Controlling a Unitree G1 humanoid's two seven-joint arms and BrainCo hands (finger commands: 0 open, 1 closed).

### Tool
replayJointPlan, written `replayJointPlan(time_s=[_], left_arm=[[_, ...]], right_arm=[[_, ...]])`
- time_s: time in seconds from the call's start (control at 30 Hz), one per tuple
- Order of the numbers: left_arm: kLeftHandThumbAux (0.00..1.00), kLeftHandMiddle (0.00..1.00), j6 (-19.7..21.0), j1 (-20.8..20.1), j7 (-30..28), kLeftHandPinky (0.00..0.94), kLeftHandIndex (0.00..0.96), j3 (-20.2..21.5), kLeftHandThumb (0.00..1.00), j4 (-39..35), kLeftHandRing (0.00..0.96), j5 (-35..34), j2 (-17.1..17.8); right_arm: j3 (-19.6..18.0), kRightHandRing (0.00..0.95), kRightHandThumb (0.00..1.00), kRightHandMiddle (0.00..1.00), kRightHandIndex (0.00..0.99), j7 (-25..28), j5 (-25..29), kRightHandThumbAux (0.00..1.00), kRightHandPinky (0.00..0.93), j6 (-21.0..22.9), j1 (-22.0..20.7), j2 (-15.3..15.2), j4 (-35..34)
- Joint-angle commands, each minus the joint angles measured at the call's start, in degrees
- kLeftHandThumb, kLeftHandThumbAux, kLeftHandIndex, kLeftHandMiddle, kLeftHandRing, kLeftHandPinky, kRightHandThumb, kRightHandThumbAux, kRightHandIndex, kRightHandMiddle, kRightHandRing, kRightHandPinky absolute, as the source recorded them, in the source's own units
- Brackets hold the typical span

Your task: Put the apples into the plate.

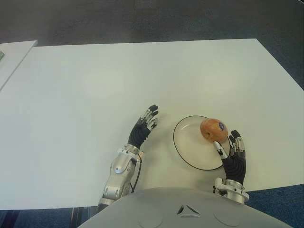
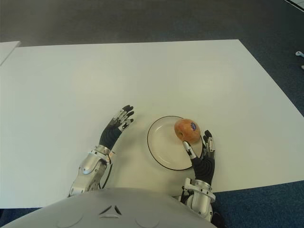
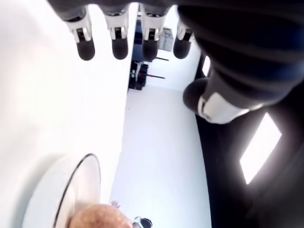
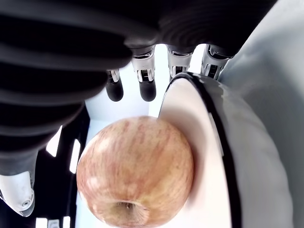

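Red-gold apple [image 1: 213,129] sitting in the white plate [image 1: 187,147] just beyond the right hand [image 1: 232,158], fingers extended and seemingly letting go; left hand [image 1: 144,128] hovering open beside the plate, no other apples showing.

**No readable text**

The only label in sight is a small dark sticker [image 1: 221,125] on the apple [image 1: 213,129], which sits on the plate [image 1: 187,142] near the counter's [image 1: 142,71] near edge. The sticker faces up and shows as a purplish oval, but its print is too small to make out: no word, brand or number can be read from it. Nothing else in the views carries lettering or signs.
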Motion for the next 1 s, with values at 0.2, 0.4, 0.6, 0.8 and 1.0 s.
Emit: replayJointPlan(time_s=[0.2, 0.4, 0.6, 0.8, 1.0], left_arm=[[0.586, 0.017, 2.83, 0.91, 2.44, 0.051, 0.014, -0.86, 0.03, -2.83, 0.024, 0.72, -0.66], [0.6, 0.035, 2.04, 0.78, 4.16, 0.082, 0.033, -1.28, 0.078, -2.95, 0.045, 1.08, -1.75], [0.611, 0.054, 0.98, 0.31, 4.2, 0.107, 0.051, -1.71, 0.133, -2.85, 0.066, 0.45, -1.78], [0.617, 0.045, 0.84, -0.29, 3.53, 0.086, 0.045, -1.91, 0.137, -2.96, 0.055, 0.27, -1.2], [0.623, 0.03, 0.65, -0.47, 3.49, 0.073, 0.04, -2.28, 0.132, -3.42, 0.04, 1.59, -0.25]], right_arm=[[-0.32, 0.036, 0.007, 0.059, 0.0, 0.81, 0.47, 0.55, 0.023, 1.54, 2.37, 1.24, -0.4], [-0.73, 0.037, 0.006, 0.06, 0.0, 1.27, 0.86, 0.546, 0.03, 1.68, 2.22, 1.12, -0.31], [-1.02, 0.043, 0.006, 0.065, 0.0, 1.69, 1.14, 0.547, 0.04, 1.82, 1.9, 1.19, -0.2], [-1.17, 0.046, 0.005, 0.068, 0.0, 2.14, 1.31, 0.556, 0.046, 1.96, 1.43, 1.34, -0.29], [-1.31, 0.052, 0.008, 0.075, 0.0, 2.38, 1.4, 0.565, 0.047, 1.67, 1.08, 1.45, -0.22]])
